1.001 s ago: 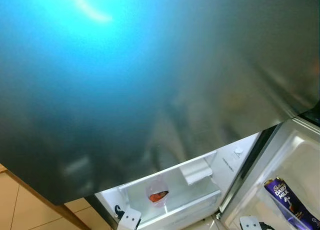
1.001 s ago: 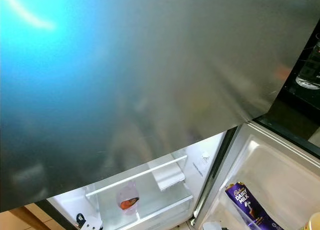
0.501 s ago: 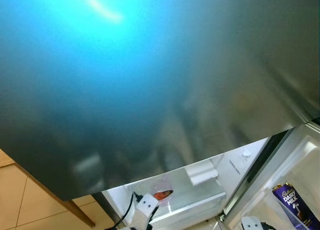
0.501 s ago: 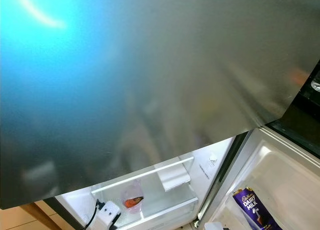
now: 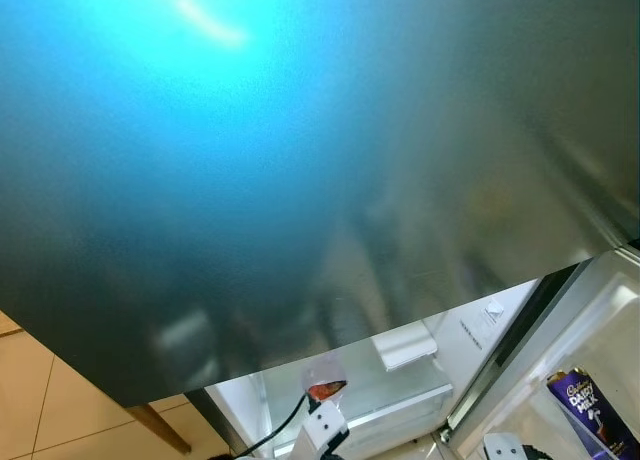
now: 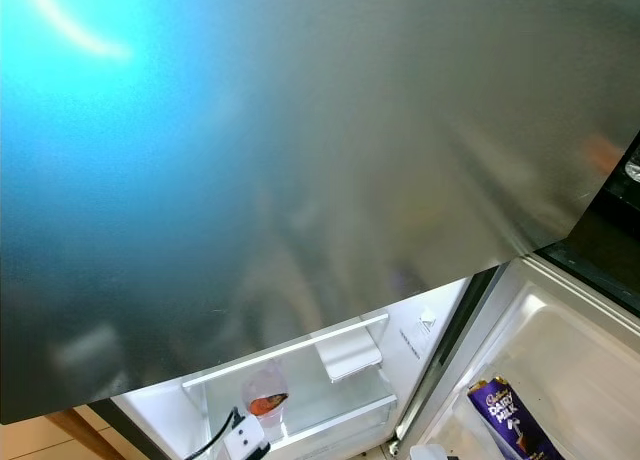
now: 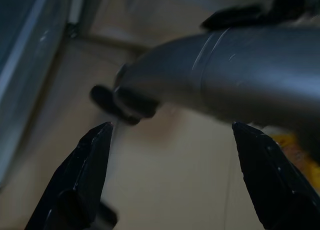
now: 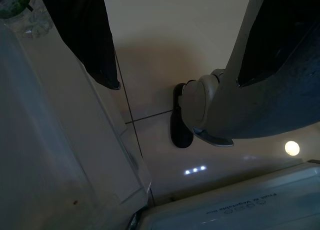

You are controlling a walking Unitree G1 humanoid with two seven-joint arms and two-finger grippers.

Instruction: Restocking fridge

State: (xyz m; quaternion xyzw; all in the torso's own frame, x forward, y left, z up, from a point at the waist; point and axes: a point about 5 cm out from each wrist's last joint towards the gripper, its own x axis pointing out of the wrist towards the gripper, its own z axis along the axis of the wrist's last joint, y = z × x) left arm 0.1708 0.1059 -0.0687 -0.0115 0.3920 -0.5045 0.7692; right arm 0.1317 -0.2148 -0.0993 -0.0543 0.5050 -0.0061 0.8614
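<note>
The steel fridge door (image 5: 330, 160) looms close; below it, the lit compartment holds a bagged orange item (image 6: 263, 404). A chocolate bar (image 5: 590, 420) sits in the door shelf (purple wrapper). Left claw (image 7: 172, 180) gapes apart; right claw (image 8: 175, 55) likewise.

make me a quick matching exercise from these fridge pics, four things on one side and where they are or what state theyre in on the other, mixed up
Things:
1. chocolate bar
2. clear plastic bag
3. left gripper
4. upper fridge door

Places or states:
A. on the lit shelf inside the open compartment, with something orange in it
B. closed, steel, with a blue glare on it
C. in the rack of the open lower door, purple wrapper
D. fingers apart, nothing between them

Pairs: 1-C, 2-A, 3-D, 4-B
</note>
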